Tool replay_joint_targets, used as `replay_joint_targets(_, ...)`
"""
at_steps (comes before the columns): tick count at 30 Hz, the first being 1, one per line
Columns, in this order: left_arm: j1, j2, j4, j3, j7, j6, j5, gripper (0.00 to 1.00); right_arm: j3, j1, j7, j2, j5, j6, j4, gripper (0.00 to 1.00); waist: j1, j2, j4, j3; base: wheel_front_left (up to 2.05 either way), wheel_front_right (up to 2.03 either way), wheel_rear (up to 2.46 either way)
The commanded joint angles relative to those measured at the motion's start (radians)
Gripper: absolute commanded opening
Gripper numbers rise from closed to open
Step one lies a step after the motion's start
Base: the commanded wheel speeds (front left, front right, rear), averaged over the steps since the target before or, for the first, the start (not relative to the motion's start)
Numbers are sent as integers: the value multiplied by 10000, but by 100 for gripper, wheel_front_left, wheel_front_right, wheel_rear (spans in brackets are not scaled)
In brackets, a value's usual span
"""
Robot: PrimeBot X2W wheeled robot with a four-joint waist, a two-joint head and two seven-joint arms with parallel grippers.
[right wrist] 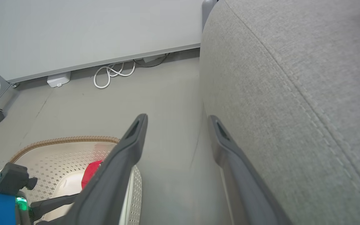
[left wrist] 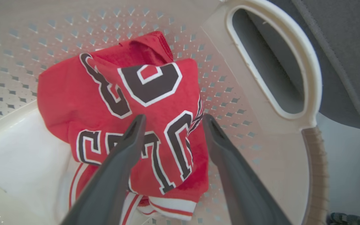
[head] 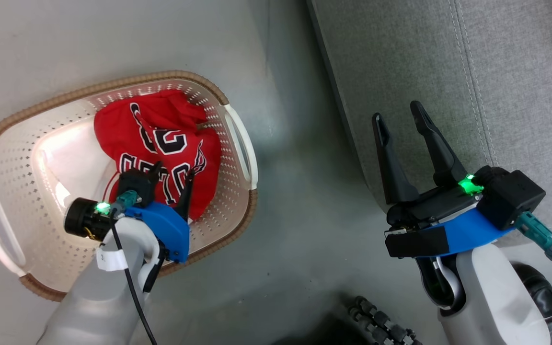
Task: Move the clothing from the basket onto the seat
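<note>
Basket: a cream-white plastic laundry basket with little holes, a brown woven-look rim and white side handles; it stands on the smooth grey floor, near the seat.
Clothing: a red basketball jersey with black-and-white letters and white trim; it lies crumpled inside the basket, on the side nearest the seat; a plain red fold pokes up behind it, and I cannot tell if that is another garment.
Left hand: the left hand reaches down into the basket, right over the jersey; its two long dark fingers are spread apart, one on each side of the letters; nothing is pinched between them; I cannot tell if the tips touch the cloth.
Right hand: the right hand hangs over the front edge of the seat, well apart from the basket; its fingers are spread wide and it carries nothing.
Seat: a big grey fabric sofa cushion with a rounded edge and a stitched seam.
By the wall: a looped white cable lies on the floor, beyond the basket.
</note>
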Motion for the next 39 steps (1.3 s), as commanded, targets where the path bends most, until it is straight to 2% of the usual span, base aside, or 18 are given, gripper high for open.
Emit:
replay_joint_targets(1,-204,29,68,17,-10,-21,-43,100,15,-150,-57,17,34,1,-51,100,-1,1,-103,110,0,0,0)
replay_joint_targets(9,-602,33,651,-265,350,5,-420,100,179,-180,-61,19,328,1,-204,100,-1,1,-328,372,0,0,0)
replay_joint_targets(15,-770,-26,1176,-206,299,413,-478,100,287,-86,-61,17,400,1,-319,100,-1,1,-501,533,0,0,0)
replay_joint_targets(29,-1069,-312,1889,-360,349,322,-623,100,284,162,-62,18,390,1,-414,100,-1,1,-472,570,0,0,0)
replay_joint_targets(30,-1087,-321,1926,-363,364,318,-644,91,294,155,-62,18,406,1,-413,100,-1,1,-471,568,0,0,0)
replay_joint_targets(31,-1103,-336,1961,-356,390,319,-681,47,298,150,-62,18,414,1,-409,100,-1,1,-468,569,0,0,0)
replay_joint_targets(33,-1147,-347,2017,-383,403,293,-679,0,299,133,-64,18,419,1,-409,100,-1,1,-461,577,0,0,0)
replay_joint_targets(39,-1202,-391,2104,-474,318,228,-745,0,325,54,-63,18,409,1,-416,100,-1,1,-448,583,0,0,0)
